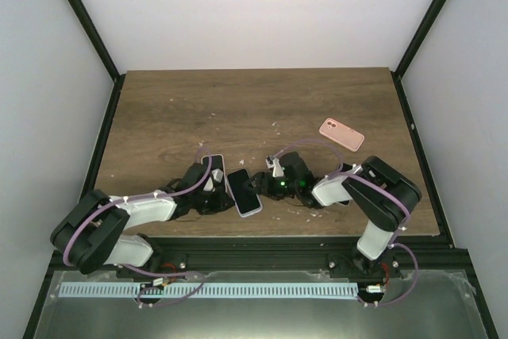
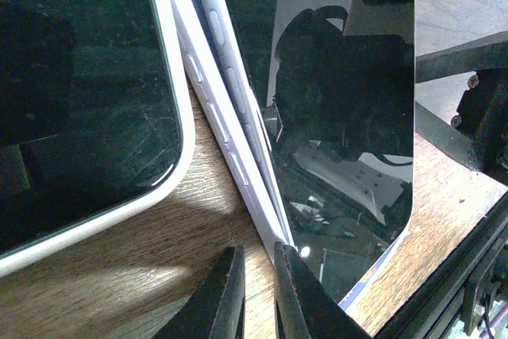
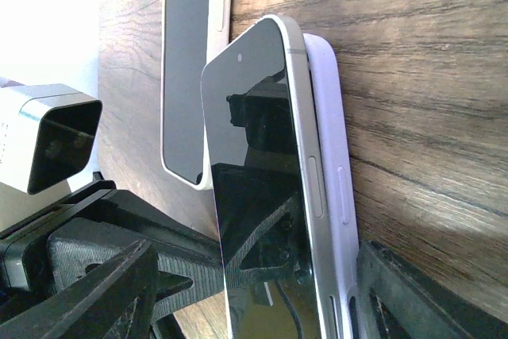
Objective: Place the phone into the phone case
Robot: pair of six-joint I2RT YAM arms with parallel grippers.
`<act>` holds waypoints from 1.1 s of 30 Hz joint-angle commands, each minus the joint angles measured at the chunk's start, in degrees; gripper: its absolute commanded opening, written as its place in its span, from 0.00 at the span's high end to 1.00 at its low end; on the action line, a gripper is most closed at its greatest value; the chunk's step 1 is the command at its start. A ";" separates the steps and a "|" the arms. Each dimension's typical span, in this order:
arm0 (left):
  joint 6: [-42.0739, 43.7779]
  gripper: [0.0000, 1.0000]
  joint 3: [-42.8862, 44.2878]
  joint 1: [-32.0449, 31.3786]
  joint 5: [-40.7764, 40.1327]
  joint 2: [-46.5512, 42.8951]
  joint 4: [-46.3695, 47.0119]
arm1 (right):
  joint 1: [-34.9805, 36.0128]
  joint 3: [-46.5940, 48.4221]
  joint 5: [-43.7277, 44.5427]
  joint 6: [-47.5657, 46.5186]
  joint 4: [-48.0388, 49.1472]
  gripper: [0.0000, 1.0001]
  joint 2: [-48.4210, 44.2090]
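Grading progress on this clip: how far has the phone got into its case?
Done: the black-screened, silver-edged phone rests tilted on the lavender phone case. In hand: the right gripper straddles both; the left gripper, nearly closed, sits at the case's corner. Left: the phone's buttoned long edge stands lifted clear of the case wall and needs pressing in.

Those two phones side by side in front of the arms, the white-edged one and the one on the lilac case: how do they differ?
The white-edged phone lies flat on the table; the silver-edged phone is tilted, one long side lifted off the lilac case beneath it. The white-edged phone has a white rim, the silver-edged phone a metallic one. Both show dark, glossy screens.
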 commanded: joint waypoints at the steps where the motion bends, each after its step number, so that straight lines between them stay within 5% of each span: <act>1: 0.88 0.86 0.28 0.23 -0.62 0.41 0.67 | 1.52 1.09 -3.87 0.33 0.73 0.31 1.12; 33: 2.27 0.79 1.11 0.47 -3.22 -3.22 -3.87 | 1.53 -2.62 -11.08 7.94 16.27 0.33 -0.13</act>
